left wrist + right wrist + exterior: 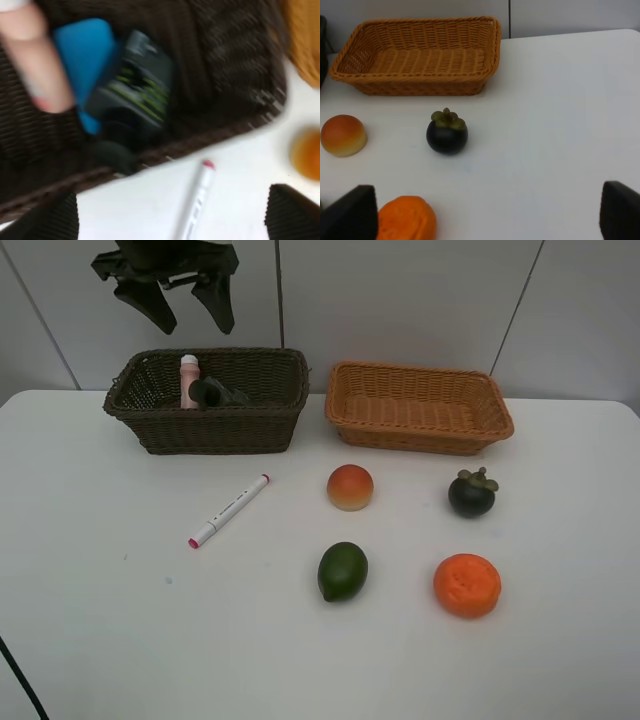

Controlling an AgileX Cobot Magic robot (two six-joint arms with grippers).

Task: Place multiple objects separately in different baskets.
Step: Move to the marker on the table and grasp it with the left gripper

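My left gripper (pixel 188 308) hangs open and empty above the dark brown basket (pixel 225 430). In that basket a pink white-capped bottle (pixel 188 380) stands next to a dark green pump bottle (pixel 217 393). The blurred left wrist view shows the pink bottle (pixel 30 55), a dark object with green marks (pixel 140 85) and something blue beside it. The white pink-tipped marker (pixel 230 510) lies in front of the basket. The red-yellow fruit (pixel 350 487), green fruit (pixel 343 571), mangosteen (pixel 472 493) and orange (pixel 467 585) sit on the table. The light orange-tan basket (pixel 420 435) is empty. My right gripper (pixel 485 215) is open, well away from the orange (pixel 407 218).
The white table (pixel 100 640) extends wide at the front left. A pale wall stands behind the baskets. The right arm does not show in the exterior high view. The mangosteen (pixel 447 132) stands between the right gripper and the light basket (pixel 415 86).
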